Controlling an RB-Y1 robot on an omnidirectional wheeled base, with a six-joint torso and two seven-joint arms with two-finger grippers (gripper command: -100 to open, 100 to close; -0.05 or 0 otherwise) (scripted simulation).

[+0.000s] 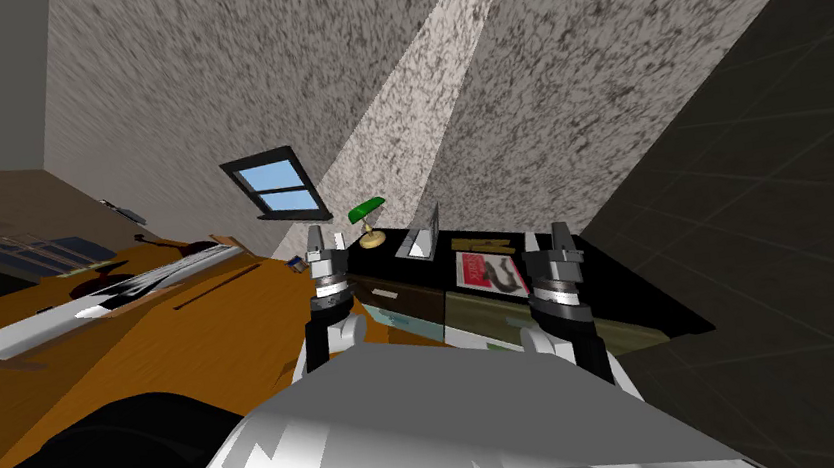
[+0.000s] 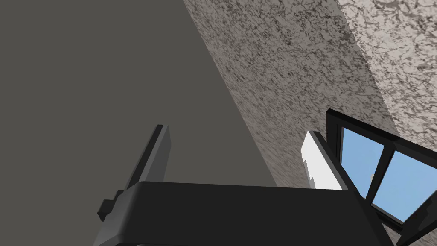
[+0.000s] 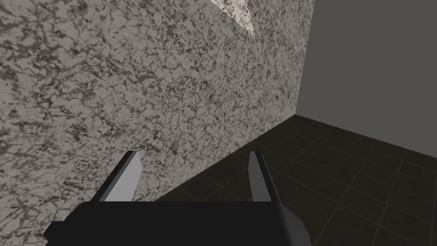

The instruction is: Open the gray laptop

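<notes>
Left claw (image 1: 327,243) hangs released, blades spread with nothing between them, raised ahead of me and aimed at the wall. The right claw (image 1: 547,237) is the same, blades apart and empty. Beyond them a dark counter (image 1: 614,291) sits against the speckled wall. The gray laptop (image 1: 425,235) stands on it, between the two claws as the head camera sees them, just beside a green desk lamp (image 1: 367,214). A red and white magazine (image 1: 489,272) lies nearer my right claw. The laptop reads as a grey wedge, and I cannot tell how far its lid is lifted. I judge this the approach step, since neither claw is at the laptop. Next I'd tilt one wrist down, bring it to the lid's free edge, and hook a blade beneath it.
</notes>
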